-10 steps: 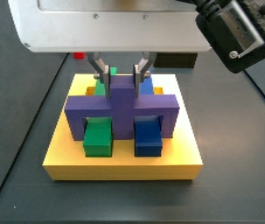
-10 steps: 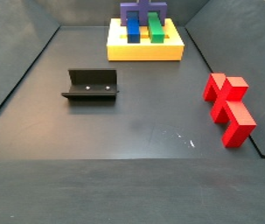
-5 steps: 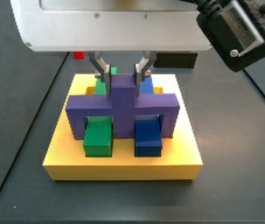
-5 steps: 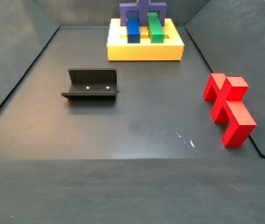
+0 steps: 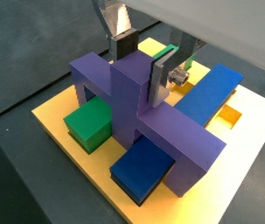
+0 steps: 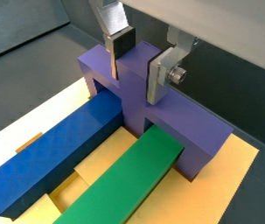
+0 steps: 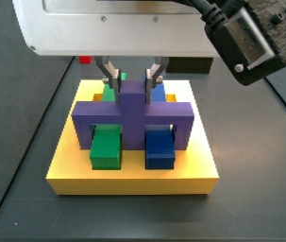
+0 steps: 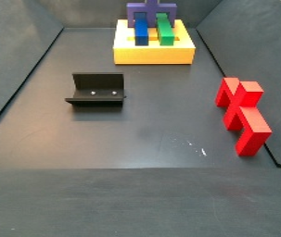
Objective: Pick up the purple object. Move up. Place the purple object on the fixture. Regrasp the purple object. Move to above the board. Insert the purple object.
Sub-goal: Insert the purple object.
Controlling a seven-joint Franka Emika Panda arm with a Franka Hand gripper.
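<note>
- Purple object straddles the green bar and blue bar on the board
- Gripper pinches its middle prong, jaws narrow
- Likely rigid, light, smooth; that central prong suits flat pads

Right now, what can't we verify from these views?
- Prong seating: the purple comb-like block covers its own slots in the flat yellow board in both side views.
- Hand grip: in both wrist views the fingers flank the block's centre prong, but pad contact is hidden.
- Hand absent from a side view showing the black fixture, cut off by the top edge.
</note>
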